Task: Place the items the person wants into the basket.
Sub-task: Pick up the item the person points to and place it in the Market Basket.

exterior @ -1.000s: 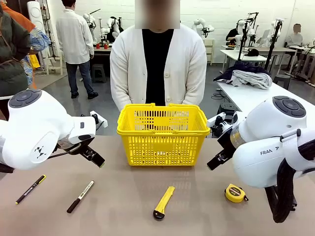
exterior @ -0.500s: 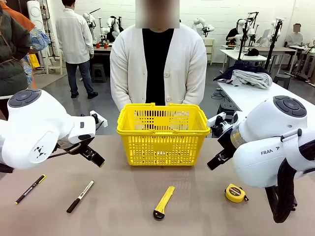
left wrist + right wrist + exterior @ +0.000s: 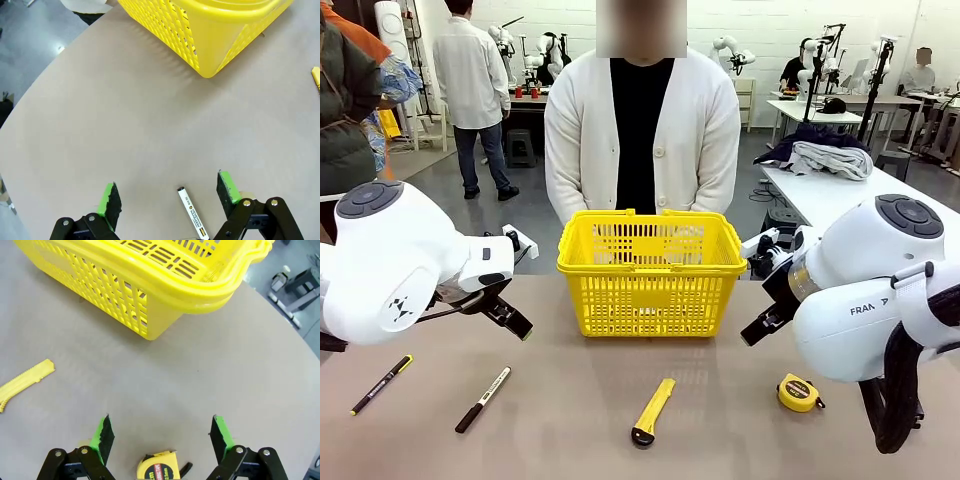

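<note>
Front view: across the last second nothing has moved. Both arms hang where they were, and the person stands behind the basket with hands hidden, giving no visible sign.

The left gripper hovers empty with its jaws spread wide. The black-and-white marker lies directly beneath it, between the fingers, and the basket sits ahead of it. The pen rests on the table beyond that marker, farther from the basket than the gripper is.

The right gripper is equally released and holds nothing. The tape measure lies just under it and the utility knife lies off to one side.

The stillness suggests the robot is waiting for the person's choice, so nothing has been picked yet
</note>
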